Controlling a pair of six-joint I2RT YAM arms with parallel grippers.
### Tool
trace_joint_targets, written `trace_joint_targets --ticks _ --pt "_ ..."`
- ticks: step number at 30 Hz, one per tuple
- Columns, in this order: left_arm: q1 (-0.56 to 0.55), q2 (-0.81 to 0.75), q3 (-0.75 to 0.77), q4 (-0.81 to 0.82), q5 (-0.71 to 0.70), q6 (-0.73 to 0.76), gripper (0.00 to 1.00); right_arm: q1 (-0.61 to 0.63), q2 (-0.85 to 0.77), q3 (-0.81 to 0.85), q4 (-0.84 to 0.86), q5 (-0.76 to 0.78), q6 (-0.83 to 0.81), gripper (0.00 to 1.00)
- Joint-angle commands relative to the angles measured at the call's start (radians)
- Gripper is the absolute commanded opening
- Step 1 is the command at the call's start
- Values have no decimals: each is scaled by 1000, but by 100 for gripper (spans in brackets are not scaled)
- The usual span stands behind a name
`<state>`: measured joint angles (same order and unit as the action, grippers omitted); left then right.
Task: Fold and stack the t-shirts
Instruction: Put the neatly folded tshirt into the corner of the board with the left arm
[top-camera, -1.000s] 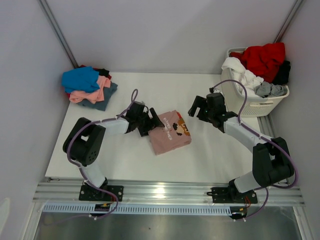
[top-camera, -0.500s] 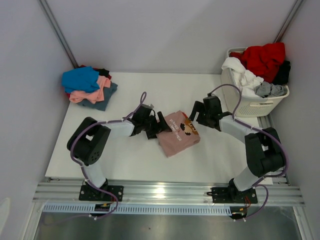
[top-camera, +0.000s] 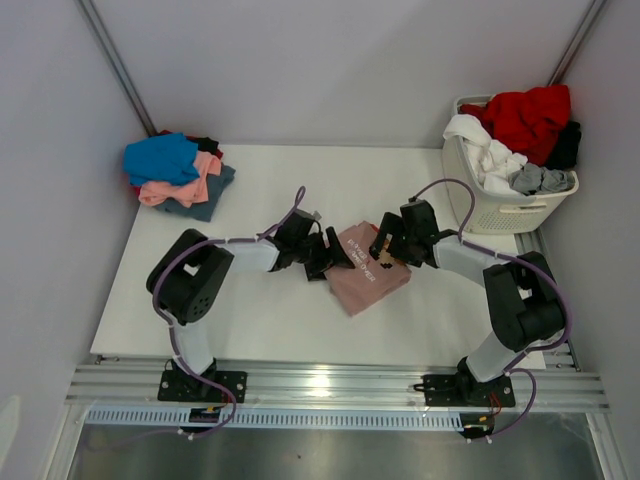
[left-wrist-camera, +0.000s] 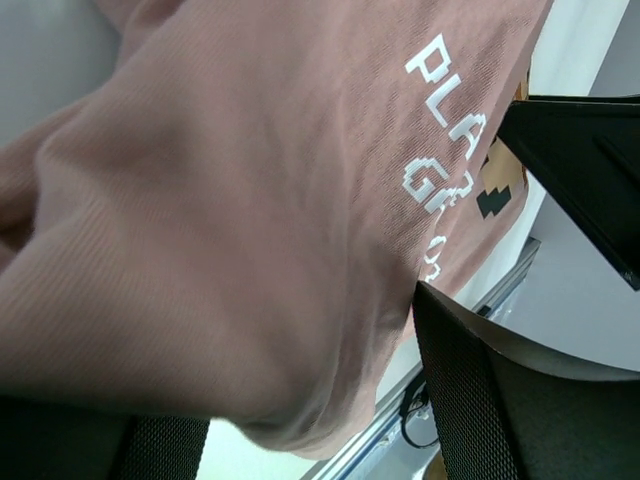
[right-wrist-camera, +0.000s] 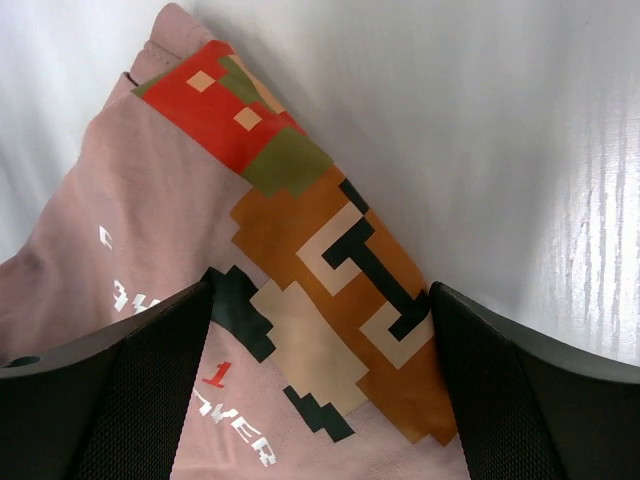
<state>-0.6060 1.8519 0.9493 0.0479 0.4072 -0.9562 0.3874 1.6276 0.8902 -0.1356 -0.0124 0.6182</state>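
Observation:
The folded dusty-pink t-shirt (top-camera: 365, 272) with a pixel cartoon and white text lies on the white table (top-camera: 300, 315) at mid-front. My left gripper (top-camera: 325, 256) is at its left edge, jaws apart, and a thick bulge of pink cloth (left-wrist-camera: 230, 250) fills the gap and drapes over one finger. My right gripper (top-camera: 385, 250) is open at the shirt's back right corner. Its fingers straddle the orange cartoon print (right-wrist-camera: 330, 300) without pinching it. A stack of blue, salmon and slate t-shirts (top-camera: 178, 175) sits at the back left.
A white slatted laundry basket (top-camera: 520, 212) stands at the back right, heaped with red, white and grey clothes. The aluminium rail (top-camera: 330, 385) runs along the table's front edge. Grey walls close in the back and both sides.
My left gripper has moved right and the pink t-shirt has slid right with it. My right gripper has come down onto the shirt's back right corner.

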Motion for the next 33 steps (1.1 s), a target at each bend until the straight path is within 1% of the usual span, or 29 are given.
trace_joint_targets --ticks 1,5,11,15,18,19,22,24,25,26,27,28,29,30,33 --pt "-35 127 -47 -220 -84 40 77 8 2 3 44 -35 31 92" --pt "-44 151 -3 -233 -79 34 75 8 -3 6 48 -54 41 92" --pt "-49 181 9 -211 -59 14 73 13 -3 9 68 -106 74 92" --pt "-57 187 11 -195 -53 8 71 24 -2 12 74 -110 86 92" --pt "-63 210 26 -186 -35 8 62 31 2 15 71 -106 90 92" --pt "-63 217 29 -177 -30 7 54 37 2 15 71 -106 89 92" --pt "-64 217 9 -134 -22 -3 48 42 3 15 70 -103 89 92" --pt "-64 217 9 -134 -22 -9 46 45 3 12 71 -101 91 92" --pt "-64 217 9 -132 -21 -9 42 45 2 10 71 -101 91 92" --pt "-64 217 9 -131 -19 -9 36 47 0 10 71 -101 91 92" --pt "-64 217 6 -122 -7 -3 26 48 0 9 71 -101 91 92" --pt "-64 216 5 -112 -2 4 8 48 0 10 70 -100 89 92" --pt "-66 208 2 -112 1 8 2 48 -3 10 67 -98 89 92" --pt "-66 187 -10 -114 -4 16 1 48 -6 10 64 -97 84 92" --pt "-67 138 -23 -138 -34 51 1 50 -15 12 57 -84 75 92"
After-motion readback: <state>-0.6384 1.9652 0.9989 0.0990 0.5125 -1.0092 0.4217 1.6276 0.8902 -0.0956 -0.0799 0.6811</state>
